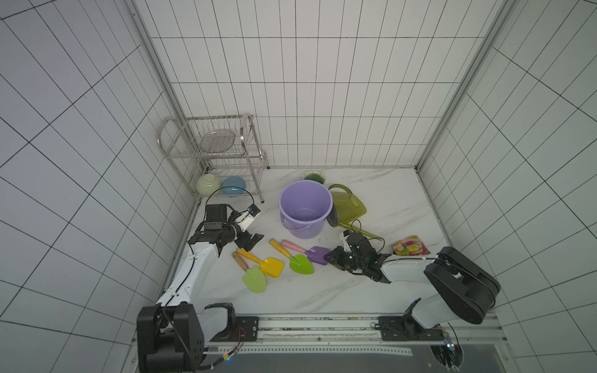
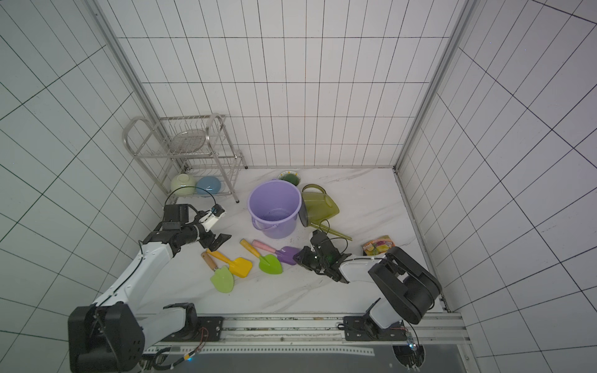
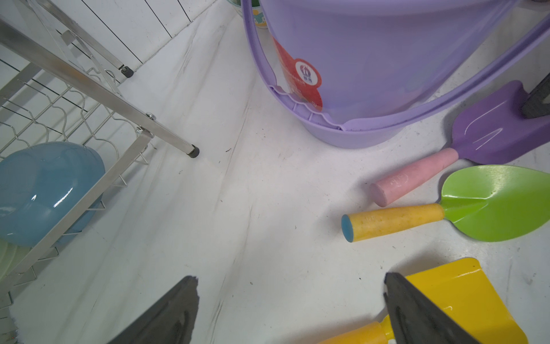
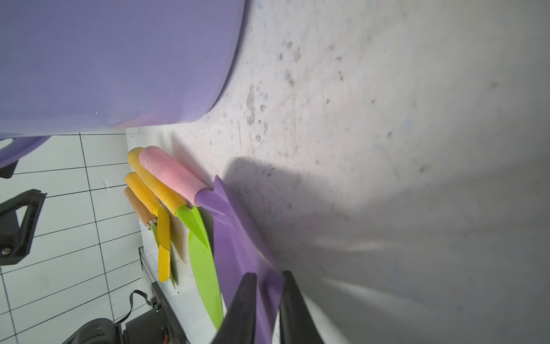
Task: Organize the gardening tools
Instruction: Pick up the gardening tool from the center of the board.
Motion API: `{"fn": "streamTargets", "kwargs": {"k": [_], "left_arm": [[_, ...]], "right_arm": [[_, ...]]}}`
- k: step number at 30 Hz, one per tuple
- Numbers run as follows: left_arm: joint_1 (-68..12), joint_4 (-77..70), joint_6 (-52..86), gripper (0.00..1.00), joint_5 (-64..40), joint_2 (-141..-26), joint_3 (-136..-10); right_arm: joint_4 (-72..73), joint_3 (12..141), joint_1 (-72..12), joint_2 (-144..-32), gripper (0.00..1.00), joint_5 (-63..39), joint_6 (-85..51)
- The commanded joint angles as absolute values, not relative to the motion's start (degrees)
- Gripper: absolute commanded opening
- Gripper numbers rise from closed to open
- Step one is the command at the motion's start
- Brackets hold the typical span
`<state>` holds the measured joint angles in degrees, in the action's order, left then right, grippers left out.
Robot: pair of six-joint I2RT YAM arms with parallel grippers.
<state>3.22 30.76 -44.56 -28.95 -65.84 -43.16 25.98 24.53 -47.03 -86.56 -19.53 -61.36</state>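
In both top views the four trowels lay side by side in the lower middle of the frame, below the bucket (image 1: 290,197), with the watering can (image 1: 349,205) just to the bucket's right. From left to right they were the pale green trowel (image 1: 255,279), the yellow trowel (image 1: 271,266), the green trowel (image 1: 301,263) and the purple trowel (image 4: 235,238).

In the right wrist view, the right gripper (image 4: 268,275) pinched the tip of the purple blade between its narrowed jaws. The left gripper (image 3: 290,276) hung with its jaws spread wide over the bare table, one finger above the yellow trowel but not touching it.

The purple trowel looked light and stiff, with a thin, glossy blade that was probably slippery. Held by the tip, it could pivot and its pink handle could swing down. The neck or handle would likely give a surer hold.
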Motion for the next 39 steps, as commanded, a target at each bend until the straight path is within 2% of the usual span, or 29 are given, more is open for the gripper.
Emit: {"fn": "streamTargets", "kwargs": {"k": [1, 10, 23, 28, 32, 39], "left_arm": [[2.88, 31.68, -46.14, 0.98, -30.05, -65.96, -44.16], [2.31, 35.21, -49.48, 0.98, -31.25, -65.92, -45.09], [-0.2, 51.22, -59.12, 0.98, -35.3, -66.13, -53.79], [-4.26, 58.57, -61.56, 0.98, -34.91, -66.56, -56.81], [-8.14, 62.81, -61.11, 0.98, -33.78, -66.97, -58.03], [-15.88, 64.31, -56.56, 0.93, -29.33, -68.26, -57.33]], "right_arm": [[27.38, 23.82, -47.64, -85.34, 0.12, -18.21, -61.14], [21.42, 24.3, -47.38, -78.14, 0.0, -17.17, -58.87], [-9.69, 35.55, -46.76, -61.16, 0.0, -20.04, -36.59], [-18.54, 42.16, -46.89, -60.71, 0.0, -24.21, -27.05], [-25.22, 47.53, -47.32, -61.89, 0.0, -23.61, -21.27], [-27.64, 54.71, -49.53, -65.46, 0.0, -25.43, -15.55]]}}
